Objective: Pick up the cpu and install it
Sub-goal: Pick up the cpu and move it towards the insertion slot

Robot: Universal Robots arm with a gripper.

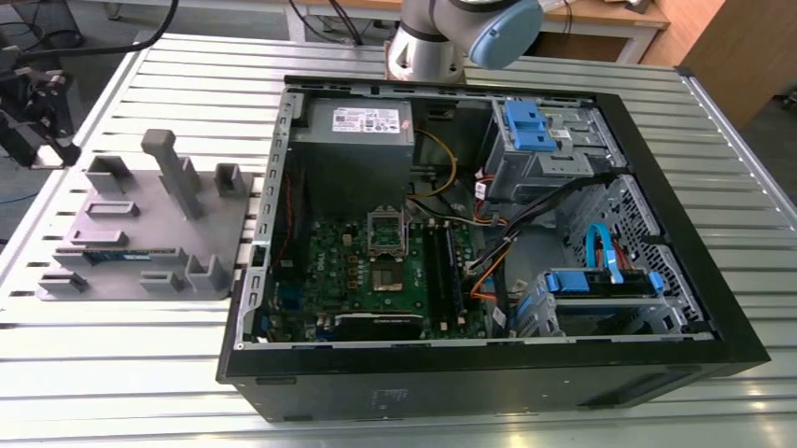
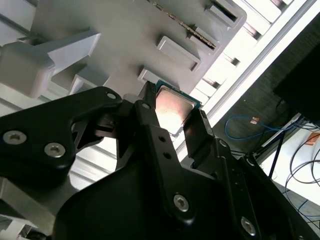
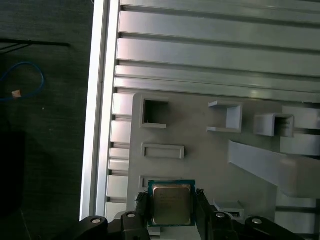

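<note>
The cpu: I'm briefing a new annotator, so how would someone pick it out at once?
In the first wrist view, find the grey plastic fixture on the slatted metal table. At its edge, the gripper clasps the cpu between two black fingers. It is the one shiny silver square with a green rim; its neighbours are matte grey pockets.

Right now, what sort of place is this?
Probably a robotics lab's PC-assembly bench: open computer case on a slotted metal table, grey parts fixture beside it, cpu between the jaws.
</note>
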